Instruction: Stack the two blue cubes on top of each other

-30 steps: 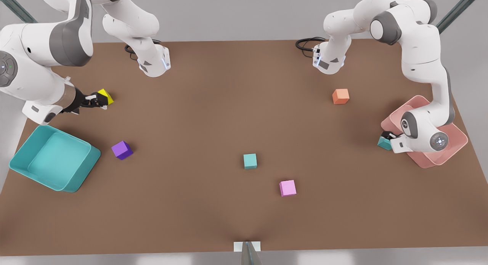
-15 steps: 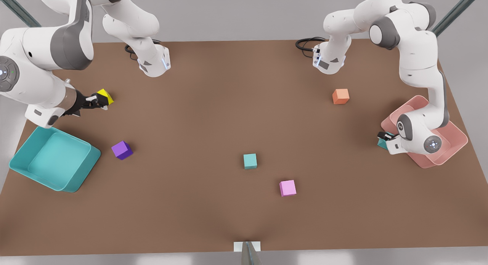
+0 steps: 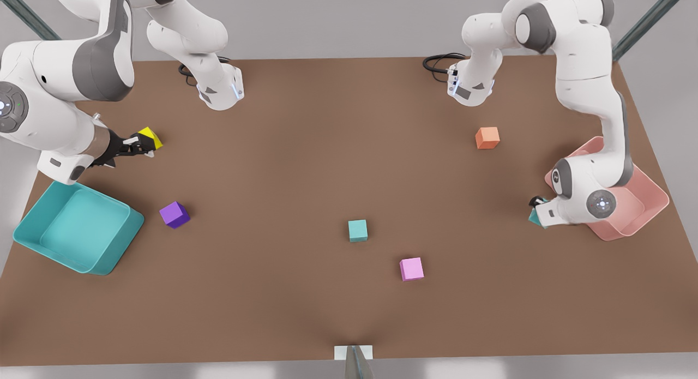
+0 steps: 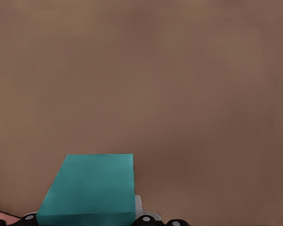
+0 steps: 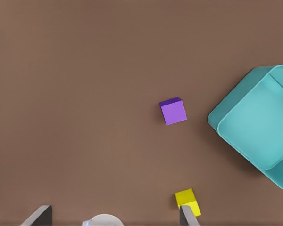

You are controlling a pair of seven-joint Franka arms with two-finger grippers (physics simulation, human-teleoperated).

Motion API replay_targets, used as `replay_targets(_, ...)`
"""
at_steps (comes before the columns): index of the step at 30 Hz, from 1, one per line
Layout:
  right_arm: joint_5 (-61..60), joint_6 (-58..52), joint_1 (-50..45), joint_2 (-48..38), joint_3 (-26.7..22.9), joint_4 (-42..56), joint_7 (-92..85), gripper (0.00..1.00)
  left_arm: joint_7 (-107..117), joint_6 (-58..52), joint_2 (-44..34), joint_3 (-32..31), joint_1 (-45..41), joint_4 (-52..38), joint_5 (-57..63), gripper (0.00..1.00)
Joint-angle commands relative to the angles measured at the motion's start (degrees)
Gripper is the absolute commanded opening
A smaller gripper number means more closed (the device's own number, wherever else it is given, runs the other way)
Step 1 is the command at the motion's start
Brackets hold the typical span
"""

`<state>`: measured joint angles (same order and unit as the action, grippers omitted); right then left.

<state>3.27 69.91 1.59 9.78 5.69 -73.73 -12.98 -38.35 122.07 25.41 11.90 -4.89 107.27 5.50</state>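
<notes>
One blue cube rests alone on the brown table near its middle. The other blue cube hangs just off the table at the front view's right. My left gripper is shut on it, beside the pink bin. At the front view's left, my right gripper stands open and high, with its fingers wide apart. In that view its tip is next to a yellow cube.
A pink bin lies behind the left arm at the front view's right edge. A teal bin and a purple cube are at the left. An orange cube and a pink cube also lie on the table.
My left gripper has carried the blue cube toward the front view's left, away from the pink bin. The right arm has hardly moved.
</notes>
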Motion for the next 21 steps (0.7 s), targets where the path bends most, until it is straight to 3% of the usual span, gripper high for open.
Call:
replay_targets(1,0.0,0.0,0.0,-0.1,0.0,0.1,-1.2,1.0,25.6,-3.5,-3.0,-0.1,-8.6,-0.3,-2.1,0.51)
replay_targets(3,0.0,0.0,0.0,-0.1,-0.1,0.1,-1.1,1.0,46.3,-13.1,-1.1,-6.9,-13.0,-11.1,-8.1,0.51)
replay_targets(5,0.0,0.0,0.0,-0.1,-0.1,0.1,-1.1,1.0,66.6,-16.3,3.4,-16.7,-13.2,-19.2,-8.1,0.52)
replay_targets(6,0.0,0.1,0.0,-0.1,-0.1,0.2,-1.1,1.0,71.0,-16.3,5.0,-17.9,-15.0,-20.7,-8.1,0.52)
replay_targets(10,-0.1,0.0,0.0,0.3,-0.1,0.7,-1.1,1.0,92.0,-16.3,11.8,-18.0,-26.4,-27.6,-11.4,0.52)
replay_targets(16,-0.1,0.0,-0.1,0.6,-0.1,0.7,-1.2,1.0,95.0,-16.0,18.3,-19.0,-26.9,-35.0,-11.4,0.52)
replay_targets(21,-0.2,0.0,-0.1,0.6,-0.1,0.7,-1.2,1.0,96.4,-15.6,27.6,-20.1,-26.9,-49.3,-11.7,0.52)
